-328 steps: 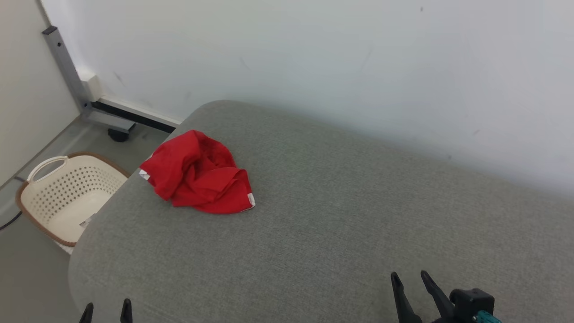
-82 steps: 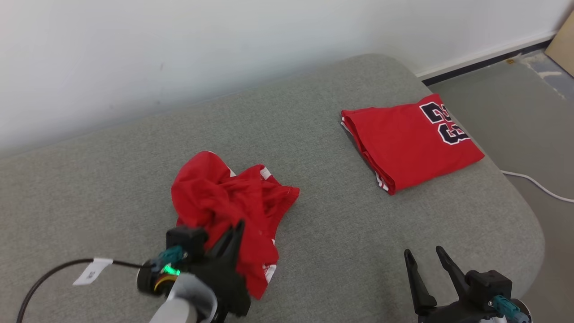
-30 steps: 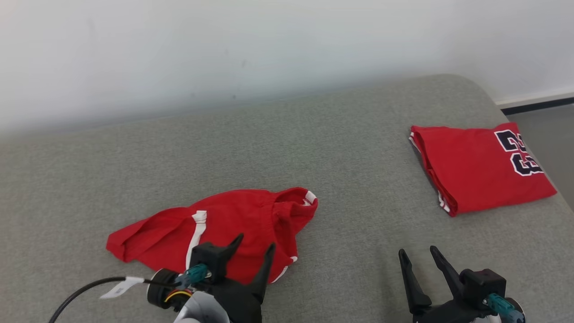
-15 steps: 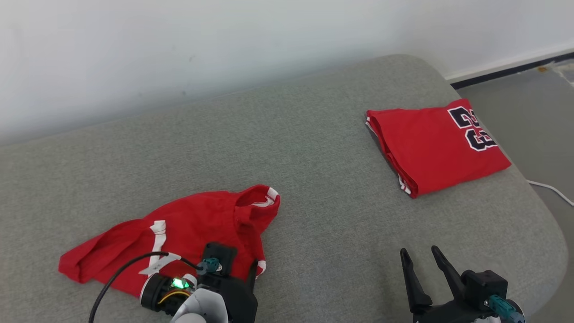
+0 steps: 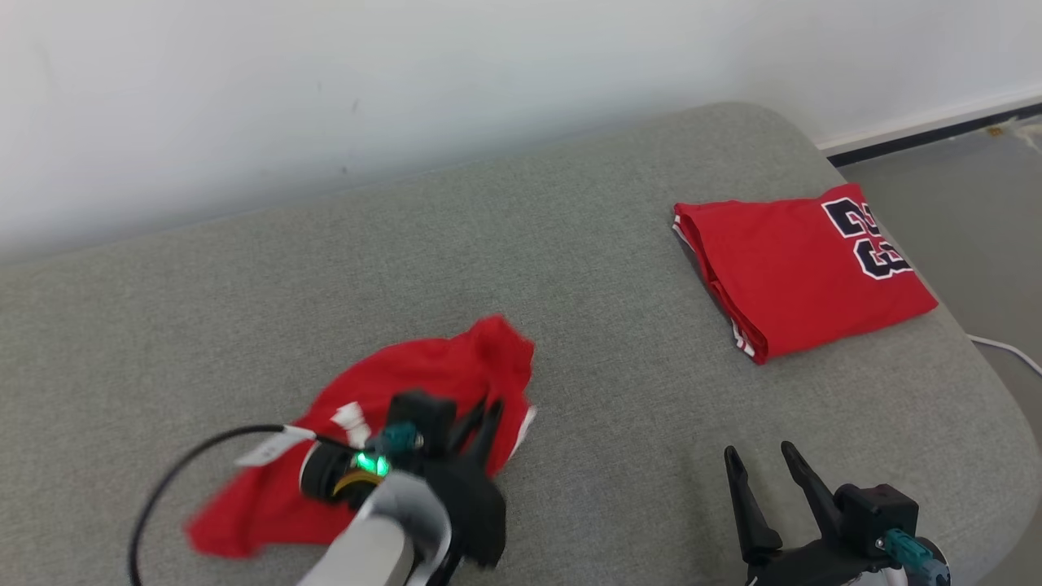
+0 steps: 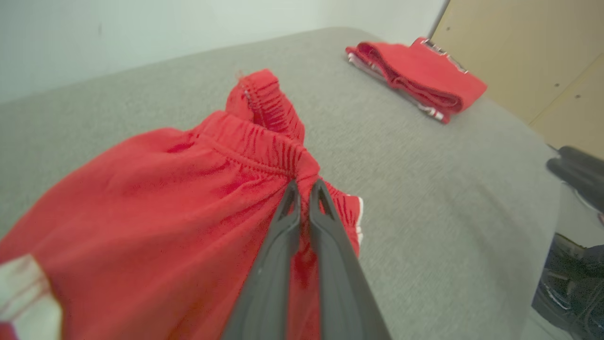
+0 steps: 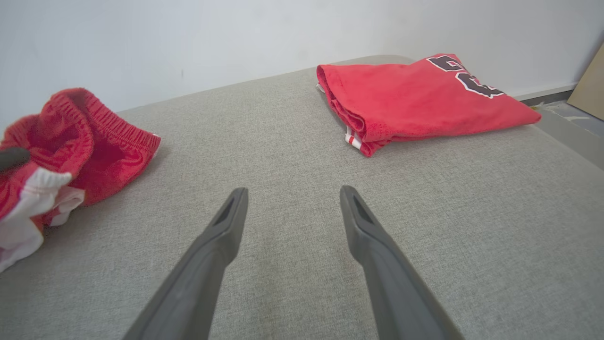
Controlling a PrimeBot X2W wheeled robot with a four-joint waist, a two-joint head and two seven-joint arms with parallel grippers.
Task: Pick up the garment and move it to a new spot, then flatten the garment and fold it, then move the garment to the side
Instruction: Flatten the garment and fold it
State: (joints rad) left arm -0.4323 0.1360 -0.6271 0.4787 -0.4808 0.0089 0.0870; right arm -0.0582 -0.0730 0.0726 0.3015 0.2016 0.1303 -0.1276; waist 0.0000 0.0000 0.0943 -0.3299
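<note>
The left pincer (image 6: 305, 185) grips the red shorts (image 6: 141, 212) by the waistband; cloth trails leftward from it; right pincer (image 7: 293, 191) released, well apart.

Head view: high, looking forward and down over the grey cushion (image 5: 619, 268) toward the white wall (image 5: 407, 73)
Left wrist view: low, very close on the red shorts (image 6: 141, 212)
Right wrist view: low over the cushion, facing the wall
Shared: shorts and folded jersey (image 5: 814, 268) in all three
</note>
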